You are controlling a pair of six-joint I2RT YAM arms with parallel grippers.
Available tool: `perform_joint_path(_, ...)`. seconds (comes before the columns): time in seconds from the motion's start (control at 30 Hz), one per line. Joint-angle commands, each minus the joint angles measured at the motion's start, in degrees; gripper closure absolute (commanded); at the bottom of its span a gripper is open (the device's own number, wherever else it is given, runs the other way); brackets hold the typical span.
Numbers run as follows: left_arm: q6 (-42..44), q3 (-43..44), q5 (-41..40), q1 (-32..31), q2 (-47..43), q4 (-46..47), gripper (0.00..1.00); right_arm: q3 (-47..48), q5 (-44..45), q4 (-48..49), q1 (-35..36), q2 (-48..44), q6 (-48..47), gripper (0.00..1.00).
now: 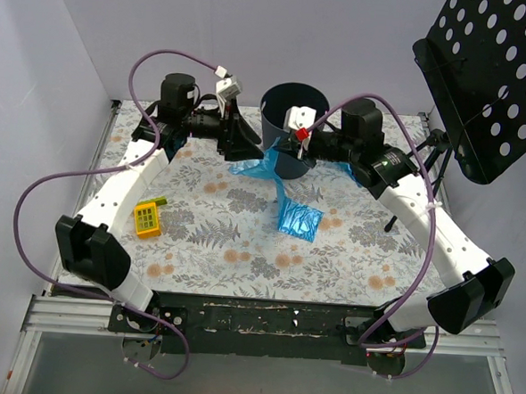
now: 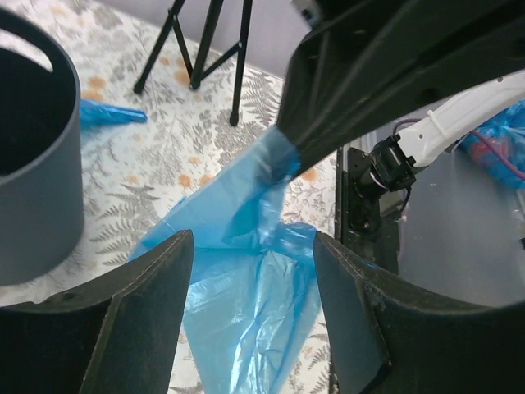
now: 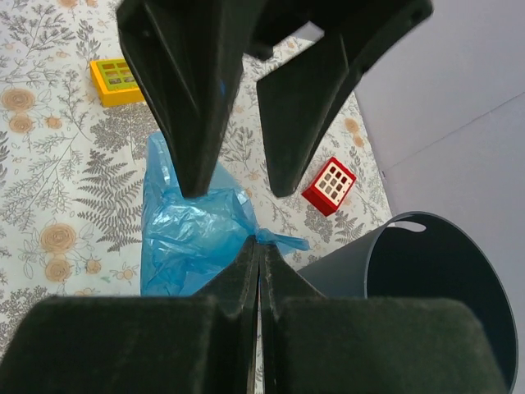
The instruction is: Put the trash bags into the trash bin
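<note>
1. Pinching one corner of the spread bag (image 2: 246, 279), the right gripper (image 3: 256, 244) has its jaws pressed together on the film, just at 6 o'clock of the trash bin (image 1: 283, 162) in the overhead view.
2. The left gripper (image 2: 250, 246) is spread wide with nothing in it, straddling the same bag from the bin's 8 o'clock side.
3. Risk: most of that film hangs in the air. A hold by one thin corner could let it slip free, or the trailing sheet could catch the rim and hang outside.
4. Risk: both grippers crowd the bin wall, so a sideways pull might shove or tip the bin, or the fingers might clash.
5. The same bag's trailing end reaches further toward 6 o'clock.
6. The bin stands upright at 12 o'clock. What shows of its inside holds no blue, though the overhead view is partly blocked.
7. A yellow block (image 1: 146, 217) sits at 8 o'clock, and a red tile (image 3: 328, 185) lies near the bin.
</note>
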Motion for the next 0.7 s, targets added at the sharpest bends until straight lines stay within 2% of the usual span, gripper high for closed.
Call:
perform_joint_path(0.0,-3.6,1.0,1.0,-1.0,0.7,1.0,0.42,2.6,0.7,1.5,1.0,-0.1,-0.1,0.99)
perform_joint_path(0.07,-5.2,0.5,0.9,-1.0,1.2,2.2,0.50,1.9,1.2,2.2,1.4,-0.5,0.0,0.99)
perform_joint_path(0.33,-10.2,0.5,5.1,-1.0,4.2,2.4,0.98,-0.5,3.6,4.4,2.0,-1.1,2.2,0.99)
perform_joint_path(0.43,-11.1,0.5,5.6,-1.0,4.6,2.6,1.00,-1.3,7.9,6.9,2.0,-1.0,4.8,0.98)
perform_joint_path(0.53,-15.3,0.0,4.7,-0.7,4.8,3.6,1.00,-0.6,16.1,7.6,2.0,0.1,8.8,0.58)
perform_joint_path(0.6,-21.2,-2.2,4.6,0.0,4.3,7.4,1.00,1.0,20.9,6.6,1.8,0.7,11.1,0.52)
perform_joint_path(0.67,-25.3,-4.7,4.5,0.2,3.1,11.6,1.00,1.8,22.1,5.3,1.5,0.3,11.8,0.50)
